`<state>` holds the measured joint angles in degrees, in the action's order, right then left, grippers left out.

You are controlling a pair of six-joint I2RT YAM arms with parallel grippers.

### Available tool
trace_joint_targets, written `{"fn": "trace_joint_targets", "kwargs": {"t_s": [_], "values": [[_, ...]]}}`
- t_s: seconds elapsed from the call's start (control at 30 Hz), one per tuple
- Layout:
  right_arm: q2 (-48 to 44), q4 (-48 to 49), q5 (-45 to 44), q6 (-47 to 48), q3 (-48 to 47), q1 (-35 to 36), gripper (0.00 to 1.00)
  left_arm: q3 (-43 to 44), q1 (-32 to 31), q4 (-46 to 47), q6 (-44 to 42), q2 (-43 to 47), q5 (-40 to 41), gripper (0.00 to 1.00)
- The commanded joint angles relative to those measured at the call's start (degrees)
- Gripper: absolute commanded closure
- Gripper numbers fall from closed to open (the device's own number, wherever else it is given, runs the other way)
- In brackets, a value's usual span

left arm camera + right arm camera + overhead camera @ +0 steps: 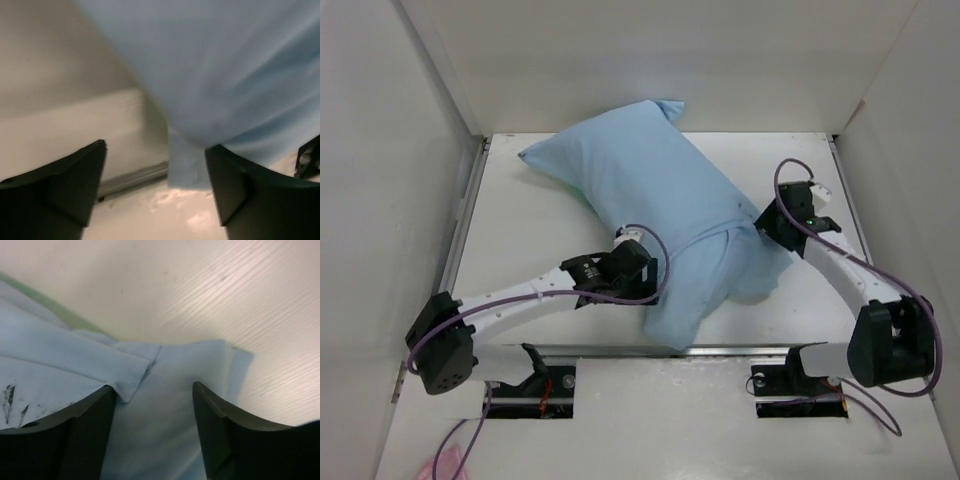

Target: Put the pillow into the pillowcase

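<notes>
The pale blue pillowcase (660, 195) lies diagonally across the white table (520, 230), plump and full at its far end. Its near end is flatter and folded. A thin teal-green edge shows under it in the right wrist view. The pillow itself is hidden; no white cushion shows. My left gripper (636, 246) sits at the pillowcase's near left side. In the left wrist view the left gripper (156, 145) is open, and a blue fabric flap (187, 167) hangs beside one finger. My right gripper (767, 226) is at the near right side. The right gripper (154, 386) is open just above the folded blue cloth (165, 415).
White walls (410, 150) enclose the table on the left, back and right. A metal rail (740, 350) runs along the near edge. Beyond it are the arm bases and two dark cut-outs (535, 385). A pink scrap (440, 468) lies at the bottom left.
</notes>
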<state>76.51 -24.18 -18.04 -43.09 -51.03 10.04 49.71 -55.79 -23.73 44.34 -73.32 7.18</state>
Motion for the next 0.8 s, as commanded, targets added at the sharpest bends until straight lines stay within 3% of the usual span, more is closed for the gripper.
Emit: {"fn": "trace_joint_targets", "kwargs": {"t_s": [0.0,0.03,0.07,0.1,0.2,0.33,0.43,0.53,0.57,0.7,0.77], "values": [[-5.6,-7.3,-9.2,4.8,-6.3,-2.2,0.28,3.4,-0.5,-11.8,-4.6,6.3,-5.9,0.16],[-9.1,-7.9,-9.2,6.1,-7.5,-2.2,0.17,5.1,-0.5,-13.1,-5.1,8.0,-5.9,0.00],[-10.5,-8.7,-8.5,9.5,-8.7,-2.2,0.03,8.4,-0.5,-14.2,-6.0,9.7,-5.3,0.00],[-11.5,-8.7,-7.1,10.8,-10.9,-2.2,0.00,10.0,-0.5,-15.6,-6.0,12.8,-4.7,0.00],[-12.2,-10.1,-1.8,16.5,-14.4,-2.2,0.00,15.5,0.1,-16.2,-5.0,16.7,4.0,0.00],[-8.1,-9.6,7.7,23.2,-19.9,-2.2,0.00,16.8,9.9,-15.6,-1.5,15.8,12.5,0.00],[-4.0,-7.3,9.9,25.3,-23.1,-2.2,0.00,16.0,17.4,-12.4,-0.9,13.1,14.6,0.00],[0.9,-1.1,16.0,27.4,-23.7,-2.2,0.00,14.5,30.5,-2.8,-5.7,8.8,8.4,0.00],[2.6,0.3,21.5,28.6,-24.7,-2.2,0.00,14.5,38.1,-0.4,-6.8,5.5,5.9,0.00],[12.4,4.4,34.1,33.5,-33.9,-2.2,0.00,18.8,52.1,7.3,-9.3,-5.8,-4.5,0.00],[17.4,3.9,37.1,35.4,-37.7,-2.2,0.00,20.5,56.0,12.4,-9.3,-9.6,-11.5,0.00]]}}
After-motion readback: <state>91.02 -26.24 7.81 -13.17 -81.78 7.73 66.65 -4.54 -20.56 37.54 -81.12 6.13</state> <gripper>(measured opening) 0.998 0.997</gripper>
